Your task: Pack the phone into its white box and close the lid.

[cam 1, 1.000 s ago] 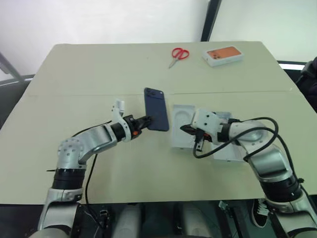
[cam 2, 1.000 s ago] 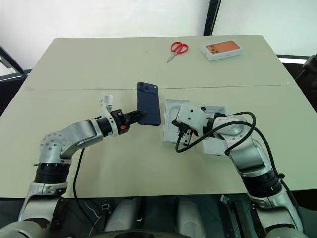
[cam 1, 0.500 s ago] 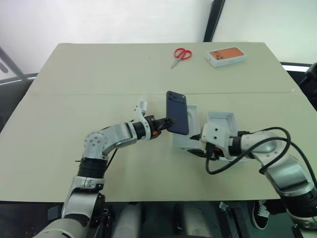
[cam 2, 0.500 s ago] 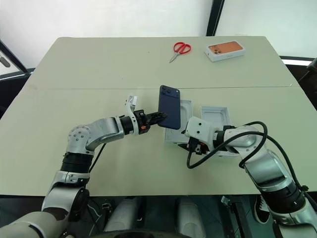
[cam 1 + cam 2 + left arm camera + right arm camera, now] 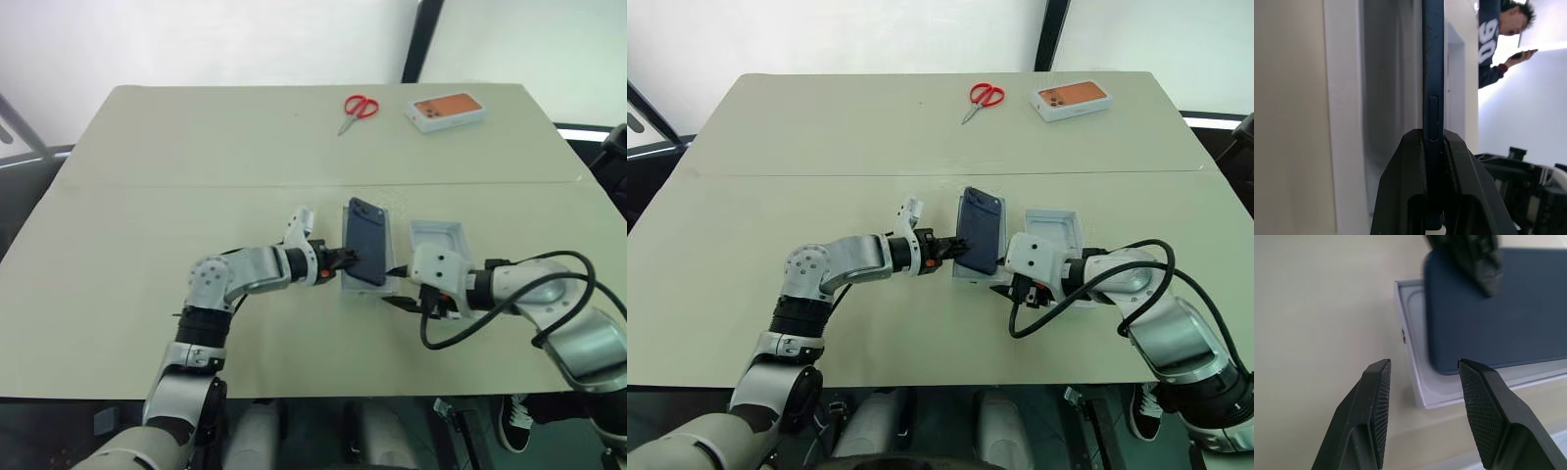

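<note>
Tabletop (image 5: 147, 196): broad, beige, seam running across its middle. Far edge toward the right corner: white box with an orange top (image 5: 446, 110), red-handled scissors (image 5: 356, 106) beside it, both well apart from the work.

Near the middle, right of centre, two white pieces lay side by side. The left one, taken for the white box (image 5: 1413, 382), sat under the phone; the one beside it toward the right edge looked like the lid (image 5: 436, 240), inside up.

Phone (image 5: 366, 255): dark navy, hanging tilted over the white box, not seated.

Left claw (image 5: 345, 258): clamped on the phone's long edge. Right claw (image 5: 1422, 404): fingers apart, empty, just beside the box's near corner.

Risk, as judged: the phone was tilted and held by a thin edge grip. Released so, it could land on a box wall and rest crooked, or slide onto the tabletop. A nudge from the right claw could shift the box out from beneath it.
</note>
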Controlling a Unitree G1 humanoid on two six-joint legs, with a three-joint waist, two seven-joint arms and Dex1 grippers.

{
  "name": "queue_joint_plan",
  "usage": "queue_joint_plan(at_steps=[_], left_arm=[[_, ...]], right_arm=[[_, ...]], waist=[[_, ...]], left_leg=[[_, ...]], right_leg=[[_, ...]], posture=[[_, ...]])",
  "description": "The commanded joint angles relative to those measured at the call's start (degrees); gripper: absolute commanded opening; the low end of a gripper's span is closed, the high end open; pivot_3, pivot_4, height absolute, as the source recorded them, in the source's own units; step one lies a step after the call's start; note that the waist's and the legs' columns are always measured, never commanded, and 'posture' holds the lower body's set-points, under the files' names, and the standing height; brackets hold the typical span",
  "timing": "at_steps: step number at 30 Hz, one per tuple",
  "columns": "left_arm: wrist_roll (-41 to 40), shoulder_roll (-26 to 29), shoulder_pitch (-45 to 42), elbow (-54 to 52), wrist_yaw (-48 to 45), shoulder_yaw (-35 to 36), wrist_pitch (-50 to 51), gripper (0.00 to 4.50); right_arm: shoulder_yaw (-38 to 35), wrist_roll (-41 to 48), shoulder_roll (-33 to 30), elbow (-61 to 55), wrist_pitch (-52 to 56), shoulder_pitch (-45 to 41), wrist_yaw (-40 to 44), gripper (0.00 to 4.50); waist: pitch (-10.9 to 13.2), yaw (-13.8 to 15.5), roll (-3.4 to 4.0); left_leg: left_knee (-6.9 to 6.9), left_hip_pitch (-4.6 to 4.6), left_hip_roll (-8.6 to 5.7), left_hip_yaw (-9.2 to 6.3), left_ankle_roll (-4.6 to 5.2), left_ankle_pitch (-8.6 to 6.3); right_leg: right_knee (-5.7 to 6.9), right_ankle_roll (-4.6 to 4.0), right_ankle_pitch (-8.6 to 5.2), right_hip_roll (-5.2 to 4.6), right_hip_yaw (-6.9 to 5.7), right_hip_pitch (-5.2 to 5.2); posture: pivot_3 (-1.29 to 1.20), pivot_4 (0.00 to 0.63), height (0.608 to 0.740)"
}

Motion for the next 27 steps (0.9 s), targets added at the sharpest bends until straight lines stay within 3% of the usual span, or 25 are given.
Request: queue_joint_plan(at_steps=[1, 2, 11, 18, 24, 27], left_arm=[[0.3, -0.7, -1.4, -1.5, 0.2, 0.2, 1.4, 0.00], [0.5, -1.0, -1.5, -1.3, 0.1, 0.4, 1.5, 0.00], [0.2, 0.2, -0.3, -3.7, -1.3, 1.6, 4.4, 4.25], [1.3, 10.1, 1.6, -12.6, -7.3, 1.8, 9.0, 4.25], [14.0, 22.3, 4.8, -21.8, -18.6, 2.2, 5.2, 4.25], [25.8, 27.1, 7.3, -26.1, -26.5, -1.2, -1.6, 4.31]], right_arm=[[-1.3, 0.3, -0.5, 0.0, -1.4, -1.0, -0.8, 2.27], [-1.1, 0.3, -0.6, 0.3, -1.6, -1.1, -0.8, 2.27], [-0.8, -0.5, -0.5, 3.0, -3.7, -2.6, -1.6, 2.34], [-1.0, -0.3, 0.8, 5.7, -4.2, -5.8, -3.2, 2.34], [0.6, -3.2, 1.7, 9.9, -6.6, -8.8, -5.4, 2.34], [1.8, -3.5, 3.3, 11.0, -6.4, -10.1, -5.8, 1.46]], waist=[[0.0, 0.0, 0.00], [0.0, 0.0, 0.00], [0.0, -0.1, 0.00], [0.0, -0.4, 0.02], [0.0, -0.4, 0.04], [0.0, -0.4, 0.05]], left_leg=[[0.01, 0.00, 0.00, 0.00, 0.00, 0.00], [0.02, 0.00, 0.00, 0.00, 0.00, 0.00], [0.10, 0.13, 0.00, 0.00, 0.01, 0.01], [0.07, 0.29, 0.03, 0.01, -0.04, 0.03], [0.04, 0.26, 0.03, 0.01, -0.03, 0.03], [0.02, 0.26, 0.02, 0.04, -0.03, 0.04]], right_leg=[[0.00, 0.00, 0.00, 0.00, 0.00, 0.00], [0.01, 0.00, 0.00, 0.00, 0.00, 0.00], [0.02, 0.02, 0.02, -0.01, 0.00, 0.20], [0.11, 0.02, 0.02, 0.06, 0.02, 0.29], [0.08, 0.02, 0.02, 0.04, 0.02, 0.27], [0.07, 0.01, 0.02, 0.04, 0.03, 0.26]], posture=[[0.00, 0.150, 0.740], [0.00, 0.150, 0.740], [0.00, 0.150, 0.740], [0.00, 0.150, 0.740], [0.00, 0.150, 0.740], [0.00, 0.150, 0.740]])
